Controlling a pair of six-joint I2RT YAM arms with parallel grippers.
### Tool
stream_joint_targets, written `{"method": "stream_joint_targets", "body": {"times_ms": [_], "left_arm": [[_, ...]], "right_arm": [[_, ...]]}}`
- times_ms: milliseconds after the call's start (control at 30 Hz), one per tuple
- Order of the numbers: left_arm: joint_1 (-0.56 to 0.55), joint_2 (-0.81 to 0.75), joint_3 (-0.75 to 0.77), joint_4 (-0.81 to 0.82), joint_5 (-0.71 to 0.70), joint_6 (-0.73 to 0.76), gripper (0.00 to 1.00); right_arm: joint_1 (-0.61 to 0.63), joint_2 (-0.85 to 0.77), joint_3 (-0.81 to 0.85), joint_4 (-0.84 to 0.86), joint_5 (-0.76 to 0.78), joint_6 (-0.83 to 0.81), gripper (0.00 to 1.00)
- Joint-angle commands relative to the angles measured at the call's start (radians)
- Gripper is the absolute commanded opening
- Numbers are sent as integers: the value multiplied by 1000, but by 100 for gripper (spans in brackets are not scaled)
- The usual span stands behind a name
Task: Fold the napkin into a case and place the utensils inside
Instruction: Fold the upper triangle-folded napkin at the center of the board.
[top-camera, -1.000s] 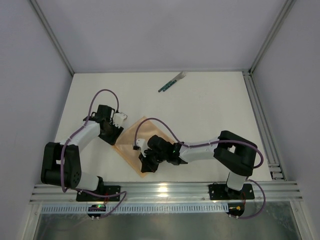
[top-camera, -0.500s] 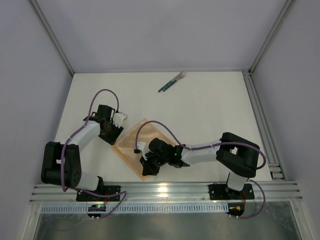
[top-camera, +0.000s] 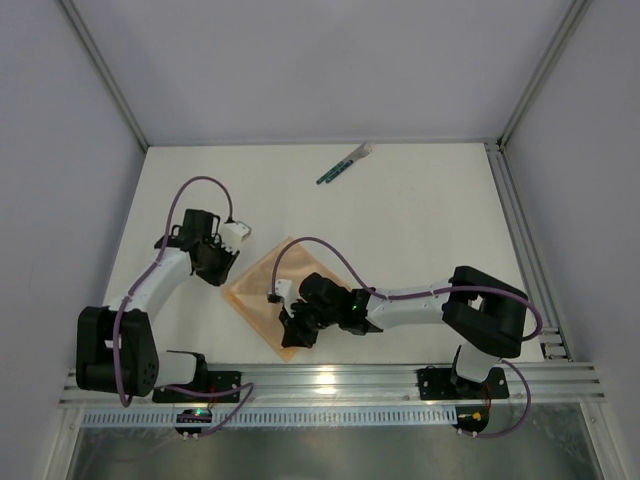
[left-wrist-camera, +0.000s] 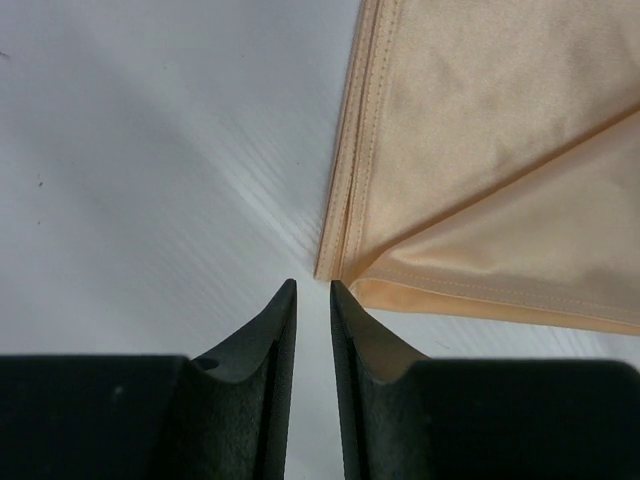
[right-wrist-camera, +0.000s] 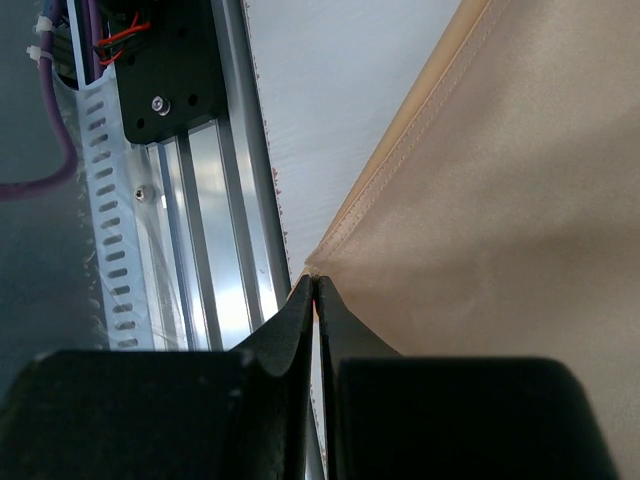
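White tabletop w/ everything on it. The napkin lies near the front, left of the middle, turned like a diamond & folded over. R end effector has its tips clamped on the napkin's front corner, by the metal rail. L end effector sits at the napkin's left corner, tips a tiny bit apart, nothing btw them. The utensils lie far back, well apart from the napkin.
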Motion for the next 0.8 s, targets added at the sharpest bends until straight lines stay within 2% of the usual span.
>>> {"method": "stream_joint_targets", "body": {"times_ms": [0,133,333,433,533,700,767], "left_arm": [[8,-59,-37,-51,85,99,22],[10,-66,-99,-22,69,162,32],[10,-36,-106,33,118,196,35],[10,-17,-117,56,66,202,35],[10,32,-116,109,9,167,28],[10,76,-116,127,7,171,16],[10,82,-112,124,7,173,8]], "right_arm": [[5,-7,-3,64,5,-7,4],[3,-4,0,61,2,-5,4],[6,0,-15,93,16,10,4],[3,8,-18,106,10,18,4],[3,10,-25,109,3,13,4],[5,-15,-25,60,0,-7,4],[5,-32,-29,43,-9,-16,4]]}}
